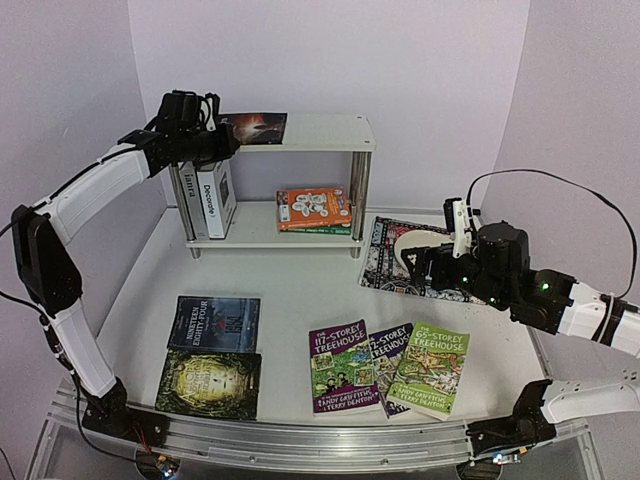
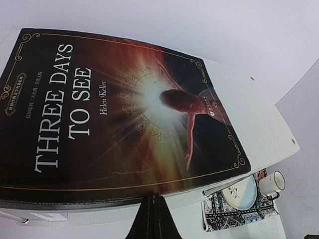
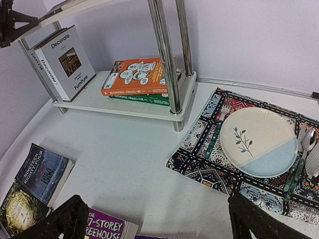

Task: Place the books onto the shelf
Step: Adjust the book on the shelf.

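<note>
Lying flat on the top board of the shelf (image 2: 259, 119), toward its left end, is the dark book (image 2: 124, 114) titled "Three Days to See". The left gripper (image 2: 152, 219) has its fingers pressed together just at the book's near edge and is not clamped on it, so I judge the step to be a push. The push should be slow, level and centred on that edge, so the book slides straight without turning. The right gripper (image 3: 157, 201) hangs with fingers wide apart, holding nothing, above the table (image 1: 290, 290) near the paperbacks (image 1: 390, 370).
</note>
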Robot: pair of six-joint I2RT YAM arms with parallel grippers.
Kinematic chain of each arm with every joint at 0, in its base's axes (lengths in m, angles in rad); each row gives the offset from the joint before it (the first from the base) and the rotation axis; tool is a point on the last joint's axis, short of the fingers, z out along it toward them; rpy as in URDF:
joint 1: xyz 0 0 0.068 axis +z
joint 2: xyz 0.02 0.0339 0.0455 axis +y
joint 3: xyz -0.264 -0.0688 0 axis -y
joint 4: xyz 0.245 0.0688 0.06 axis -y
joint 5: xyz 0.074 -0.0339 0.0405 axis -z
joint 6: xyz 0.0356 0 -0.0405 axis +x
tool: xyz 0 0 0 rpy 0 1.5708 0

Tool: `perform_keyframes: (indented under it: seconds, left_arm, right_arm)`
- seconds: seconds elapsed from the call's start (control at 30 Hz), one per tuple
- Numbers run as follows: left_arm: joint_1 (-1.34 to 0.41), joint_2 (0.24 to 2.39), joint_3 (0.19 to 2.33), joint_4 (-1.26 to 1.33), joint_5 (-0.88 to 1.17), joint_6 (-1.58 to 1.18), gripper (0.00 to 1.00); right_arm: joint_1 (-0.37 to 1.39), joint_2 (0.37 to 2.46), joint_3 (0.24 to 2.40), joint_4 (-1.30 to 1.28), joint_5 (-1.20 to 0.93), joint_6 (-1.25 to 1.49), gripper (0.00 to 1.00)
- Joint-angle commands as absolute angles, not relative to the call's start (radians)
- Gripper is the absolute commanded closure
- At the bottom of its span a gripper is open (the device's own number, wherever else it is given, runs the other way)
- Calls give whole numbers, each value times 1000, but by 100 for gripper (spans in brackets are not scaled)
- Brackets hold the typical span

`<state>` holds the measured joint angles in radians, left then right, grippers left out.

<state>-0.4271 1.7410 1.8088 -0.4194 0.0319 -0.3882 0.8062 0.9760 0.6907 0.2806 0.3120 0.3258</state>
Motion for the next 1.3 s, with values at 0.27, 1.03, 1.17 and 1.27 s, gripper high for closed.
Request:
perform_keyframes:
  seconds: [0.27,1.03,1.17,1.27]
  left_arm:
    - [-402,1736,1850,-398,9,-325,100]
    - [-398,1224,1244,-406,160,-393,32]
    - [-398,1143,1047,-406,202,-511,5]
    - [-397,1093,924,-410,167,-597,0]
  right_arm:
    - [803,966,703,302,345,315,2]
    - [803,1073,748,221,270,380,2]
    - [803,1193,781,217,208,445,2]
    - [803,1278,820,213,133,491,2]
